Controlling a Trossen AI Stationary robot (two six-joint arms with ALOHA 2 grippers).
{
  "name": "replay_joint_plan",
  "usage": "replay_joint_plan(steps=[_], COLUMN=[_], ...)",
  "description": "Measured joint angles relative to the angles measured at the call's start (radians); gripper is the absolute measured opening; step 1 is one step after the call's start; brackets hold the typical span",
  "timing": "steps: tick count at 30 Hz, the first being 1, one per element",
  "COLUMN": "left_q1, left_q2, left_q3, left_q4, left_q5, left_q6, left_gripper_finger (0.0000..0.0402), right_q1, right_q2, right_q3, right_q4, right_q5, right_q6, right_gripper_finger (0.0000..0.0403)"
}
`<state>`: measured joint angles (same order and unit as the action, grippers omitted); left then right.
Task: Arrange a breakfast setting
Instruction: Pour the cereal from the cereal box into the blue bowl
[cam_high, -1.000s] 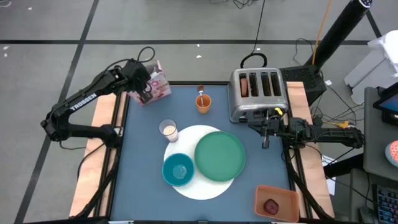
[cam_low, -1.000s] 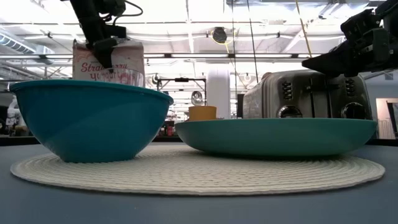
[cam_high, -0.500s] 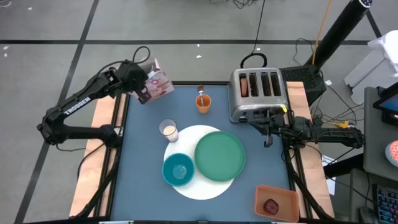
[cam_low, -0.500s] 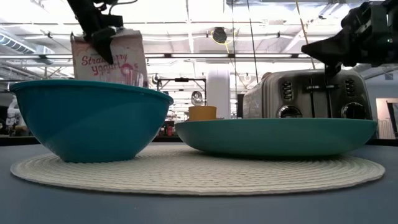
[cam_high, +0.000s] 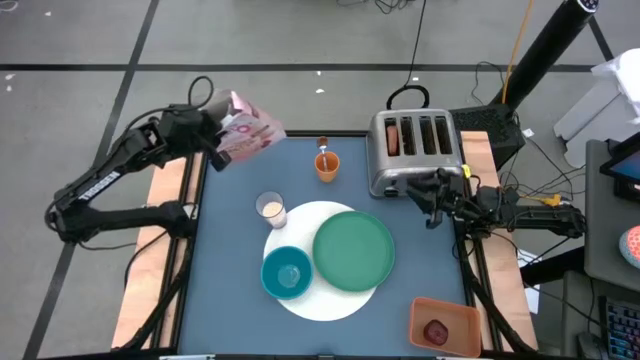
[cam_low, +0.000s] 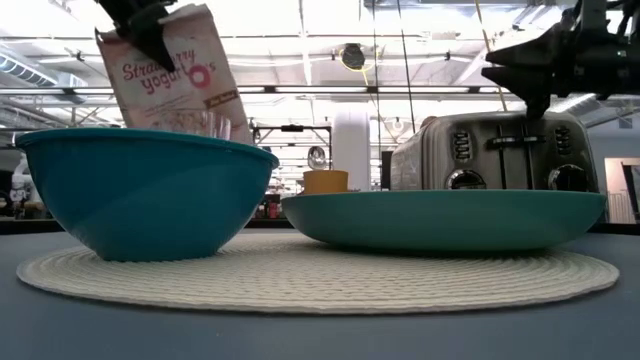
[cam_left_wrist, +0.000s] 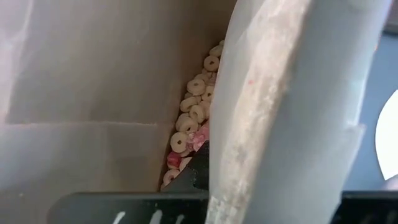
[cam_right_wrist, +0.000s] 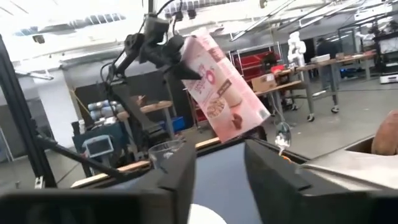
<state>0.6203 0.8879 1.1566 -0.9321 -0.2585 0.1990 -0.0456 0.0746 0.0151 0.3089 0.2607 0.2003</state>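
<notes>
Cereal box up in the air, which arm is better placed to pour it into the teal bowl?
Left. The left gripper holds the tilted cereal box on the teal bowl side; the right gripper is by the toaster.

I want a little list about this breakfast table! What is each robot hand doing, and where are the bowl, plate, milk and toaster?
left end effector: holds a pink cereal box tilted in the air, over the table's far left corner
right end effector: open, empty, beside the toaster's front
bowl: on the white mat, near left side
plate: on the mat, right of the bowl, empty
milk glass: at the mat's far left edge
orange cup: left of the toaster, spoon inside
toaster: far right of the table
tray: near right corner, dark-red fruit inside
</notes>
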Motion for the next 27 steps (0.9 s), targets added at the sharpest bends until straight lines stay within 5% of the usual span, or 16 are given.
replay_joint_plan(steps=[6,11,27], left_q1=[-0.023,-0.043,-0.129], left_q2=[-0.042,-0.065,-0.089], left_q3=[0.000,0.000,0.001], left_q4=[0.018,0.053,0.374], left_q5=[0.031,0.050,0.284], left_q6=[-0.019,-0.037,-0.113], left_gripper_finger=[0.0005,0.0005,0.0005], right_q1=[0.000,0.000,0.000], right_q2=[0.000,0.000,0.035], right_q3=[0.000,0.000,0.000], right_q4=[0.026,0.024,0.126], right_q5=[0.020,0.026,0.025], right_q6=[0.057,0.076,0.101], right_gripper_finger=[0.0258,0.0308,0.0320])
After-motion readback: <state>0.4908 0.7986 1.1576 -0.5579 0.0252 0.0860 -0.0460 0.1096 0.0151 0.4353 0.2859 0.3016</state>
